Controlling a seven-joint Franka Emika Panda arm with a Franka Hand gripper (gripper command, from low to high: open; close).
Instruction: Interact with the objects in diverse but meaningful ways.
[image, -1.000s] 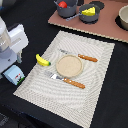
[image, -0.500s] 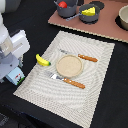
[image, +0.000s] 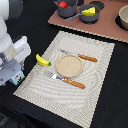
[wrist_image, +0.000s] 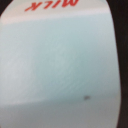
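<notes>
The small white-blue carton (image: 18, 77) stands at the mat's edge on the exterior view's left, right under my gripper (image: 13, 70). In the wrist view the carton's pale face (wrist_image: 55, 65) with red "MILK" lettering fills the picture at very close range. My fingers are open and do not hold it. The yellow banana (image: 43, 61) lies on the mat beside the carton. The red tomato-like ball (image: 62, 4) sits in a dark pot at the back. The yellow cheese wedge (image: 89, 10) sits in the grey pan (image: 91, 17) next to it.
A round tan plate (image: 68, 65) lies mid-mat between an orange-handled fork (image: 86, 58) and knife (image: 73, 83). The woven mat (image: 95, 95) lies on a black table. A brown board (image: 107, 29) at the back carries the pots and a bowl (image: 123, 18).
The arm has shifted slightly above the carton. The banana, plate and cutlery have not moved.
</notes>
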